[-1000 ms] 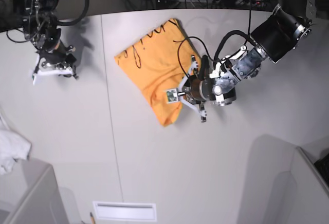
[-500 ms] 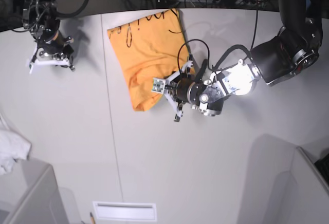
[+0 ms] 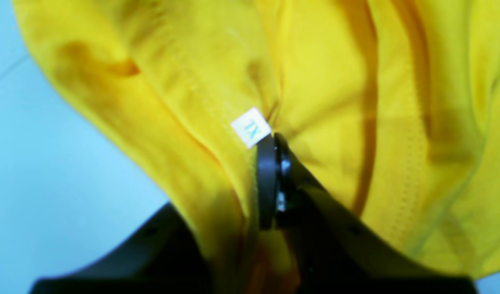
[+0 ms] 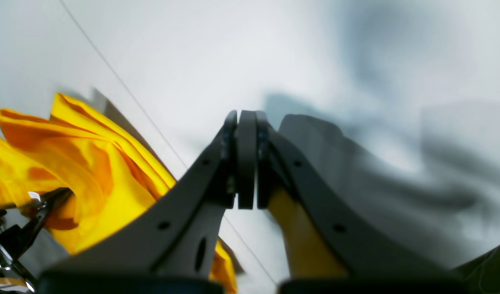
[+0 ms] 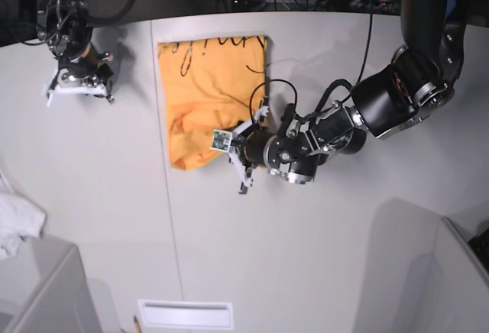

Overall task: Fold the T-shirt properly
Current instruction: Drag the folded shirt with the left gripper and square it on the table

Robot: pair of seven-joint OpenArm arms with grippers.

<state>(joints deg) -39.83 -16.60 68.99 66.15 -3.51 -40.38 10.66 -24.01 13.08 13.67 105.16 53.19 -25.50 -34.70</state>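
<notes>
A large orange-yellow cotton T-shirt [image 5: 209, 95] with thin black script lettering along its far edge is seen lying on the pale grey table [image 5: 306, 257], folded into a rough rectangle just right of a thin seam line in the tabletop. The left gripper [image 5: 229, 143] is placed at the shirt's near right corner, and in the left wrist view its jaws are seen pinched together on a bunched fold of the yellow fabric [image 3: 315, 81], right beside a small white size label [image 3: 251, 127]. The right gripper [image 5: 76, 88] is held over bare table well to the left of the shirt; in the right wrist view its fingers [image 4: 246, 159] are pressed flat together with nothing between them. A crumpled white cloth [image 5: 17, 226] is seen at the table's left edge
</notes>
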